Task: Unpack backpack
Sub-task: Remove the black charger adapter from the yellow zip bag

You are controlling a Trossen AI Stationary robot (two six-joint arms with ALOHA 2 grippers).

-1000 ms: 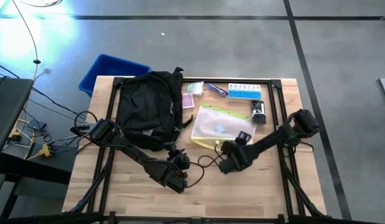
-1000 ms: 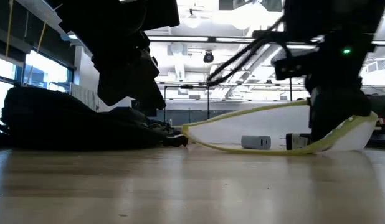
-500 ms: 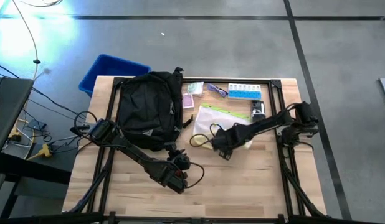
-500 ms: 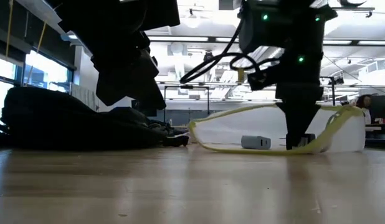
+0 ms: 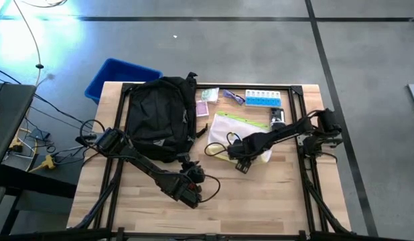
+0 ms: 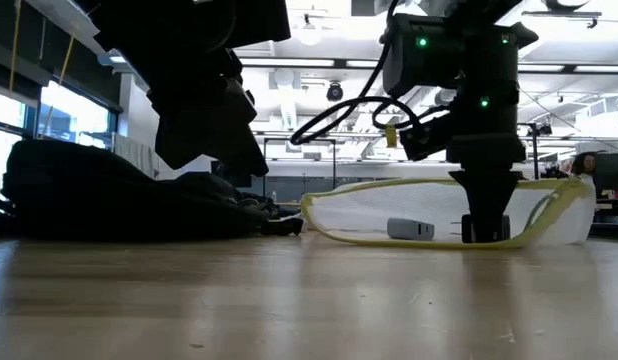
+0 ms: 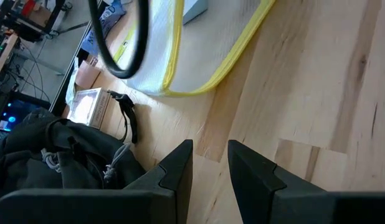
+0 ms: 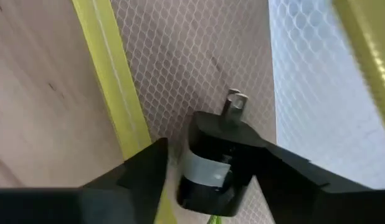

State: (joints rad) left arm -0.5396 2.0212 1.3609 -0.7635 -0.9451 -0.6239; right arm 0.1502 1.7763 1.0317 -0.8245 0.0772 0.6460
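"Judging from overhead, where did the backpack (image 5: 160,117) lie?" the trainee asked.

"At the upper left of the desk (image 5: 274,201), slumped flat, well apart from the right arm. The work was over at the clear pouch with the yellow edge (image 5: 227,134), just right of centre."

"And the right end effector (image 5: 242,163)?"

"It stood on the near corner of that pouch. In its wrist view the two fingers (image 8: 136,171) were closing from either side of a small black adapter (image 8: 214,165) lying on the mesh. It looked like the start of a grip, though I couldn't tell how firm it would be."

"What did the step call for, then?"

"My guess was a lift of the adapter off the pouch. To do that well, it needed to go straight up and slowly, so the mesh or the yellow trim wasn't dragged along. The fingers sat low around the adapter's body, and a metal prong stuck out at its far end. Tilting could have let it pivot out."

"Was the left end effector (image 5: 192,193) helping?"

"No. It waited at lower centre, over bare wood, its fingers parted by a narrow gap and holding nothing. It was near enough to pin the pouch's edge if the pouch rose too."
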